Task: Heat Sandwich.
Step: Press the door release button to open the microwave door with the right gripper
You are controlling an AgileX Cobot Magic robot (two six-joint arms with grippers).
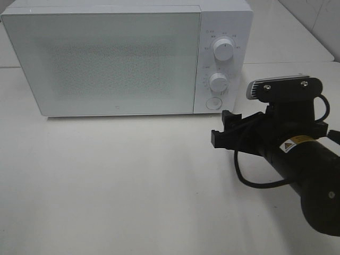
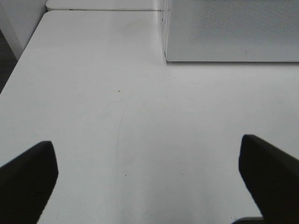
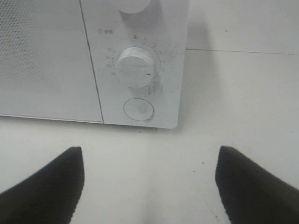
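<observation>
Jaws of the right gripper [image 3: 149, 185] stood spread, empty, near the round button [image 3: 138, 109] of the shut microwave [image 1: 106, 58]; left gripper [image 2: 149, 175] gaped likewise.

This looks like a robotics lab bench set up as a small kitchen corner. A white microwave [image 1: 106, 58], door shut, stands on a plain white table [image 1: 117, 186] — a household appliance with 2 round controls, an upper dial [image 1: 223, 51] and a lower dial [image 1: 218, 82], and a round button [image 1: 213, 102] below them. The lab side shows in the black robot arm [image 1: 313, 180] over the tabletop, which carries a grey wrist camera [image 1: 284, 87], a loose black cable [image 1: 255, 183] and a yellow warning label [image 1: 296, 143]. In the left wrist view a second white tabletop [image 2: 93, 3] butts against the first along a thin seam — uniform white bench furniture.
</observation>
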